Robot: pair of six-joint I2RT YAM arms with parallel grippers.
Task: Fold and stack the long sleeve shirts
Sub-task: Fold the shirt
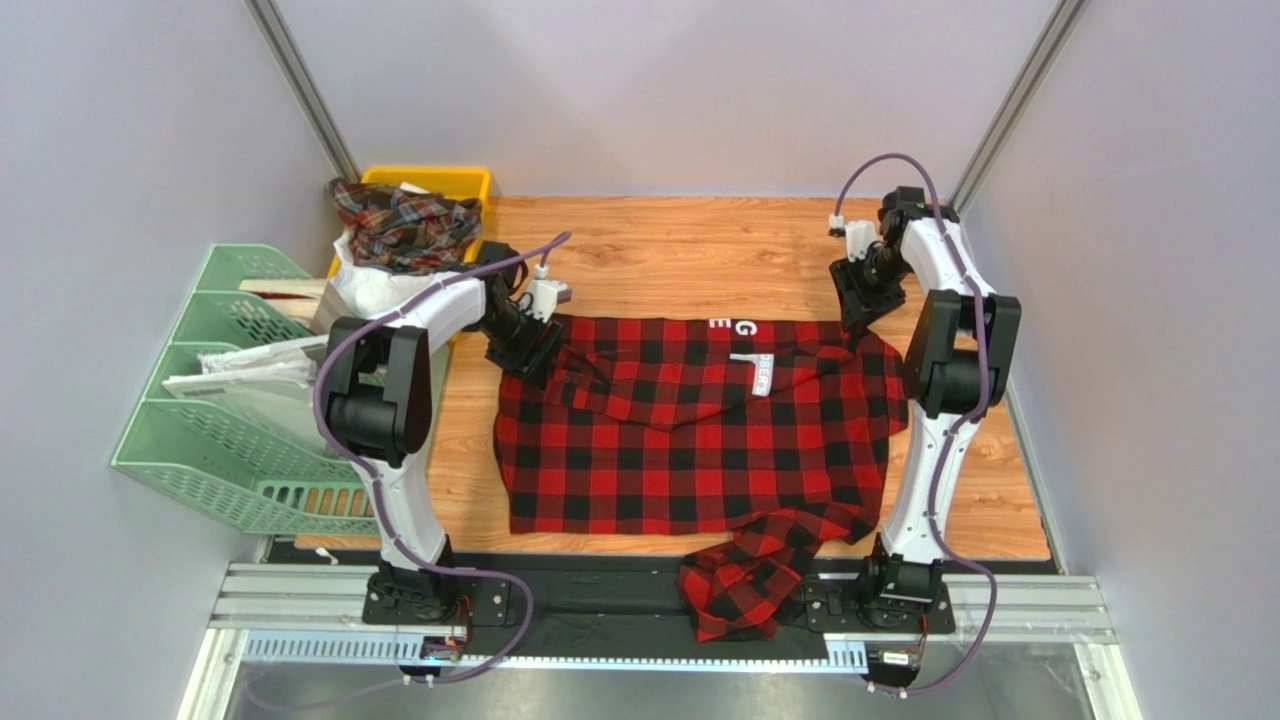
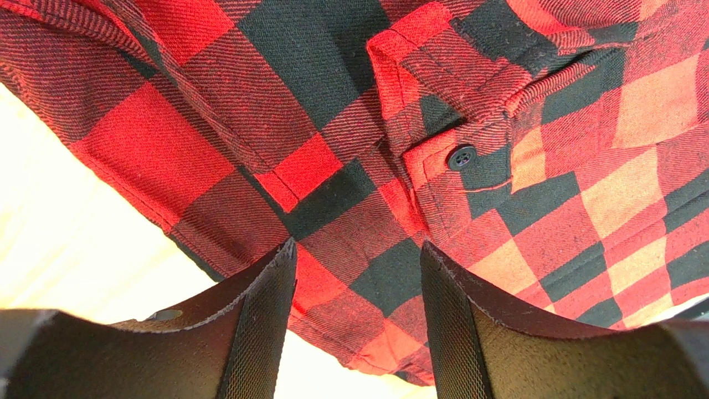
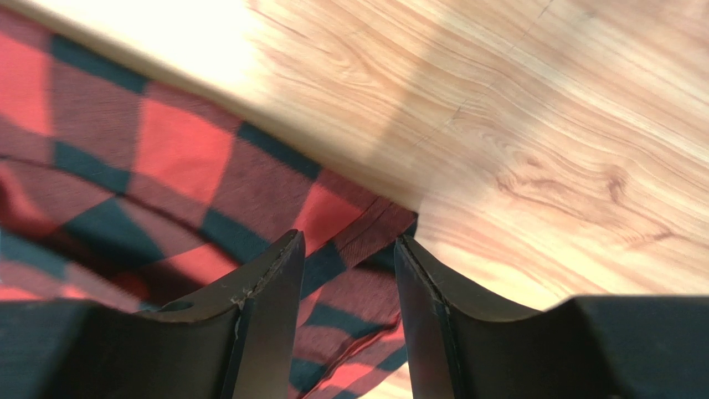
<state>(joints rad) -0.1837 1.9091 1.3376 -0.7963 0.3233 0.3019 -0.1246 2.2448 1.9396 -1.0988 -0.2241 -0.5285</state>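
A red-and-black buffalo check long sleeve shirt [image 1: 691, 435] lies spread on the wooden table, its white lettering near the far edge. One sleeve [image 1: 744, 578] hangs over the near edge. My left gripper [image 1: 526, 345] is open at the shirt's far left corner. In the left wrist view [image 2: 358, 249] the cloth with a black button [image 2: 462, 156] lies just beyond the fingertips. My right gripper [image 1: 866, 308] is open at the far right corner. In the right wrist view [image 3: 349, 237] the shirt's hem edge [image 3: 366, 233] lies between the fingers. A second dark plaid shirt [image 1: 403, 221] lies bunched in a yellow bin.
The yellow bin [image 1: 451, 180] stands at the far left corner of the table [image 1: 676, 240]. A green mesh file rack [image 1: 211, 420] with papers stands left of the table. Grey walls enclose the cell. The arm bases sit on a black rail [image 1: 601, 600] at the near edge.
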